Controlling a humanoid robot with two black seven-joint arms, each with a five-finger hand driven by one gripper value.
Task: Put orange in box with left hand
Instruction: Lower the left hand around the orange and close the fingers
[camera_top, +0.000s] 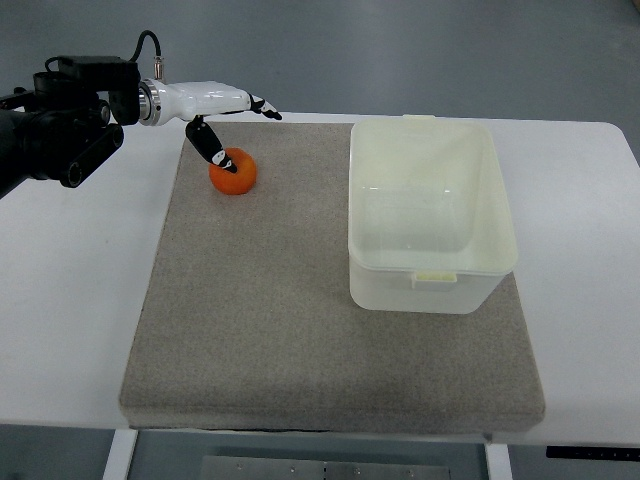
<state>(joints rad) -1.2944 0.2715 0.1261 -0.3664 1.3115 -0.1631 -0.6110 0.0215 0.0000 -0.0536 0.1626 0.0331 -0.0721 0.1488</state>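
White table (60, 300) with rounded far corners, bearing a grey felt mat (300, 330). Grey floor (400, 50) beyond, evenly lit. Table frame and legs (120, 455) visible at the near edge.

Orange (233, 173) far-left on mat (300, 330), box (431, 215) right.
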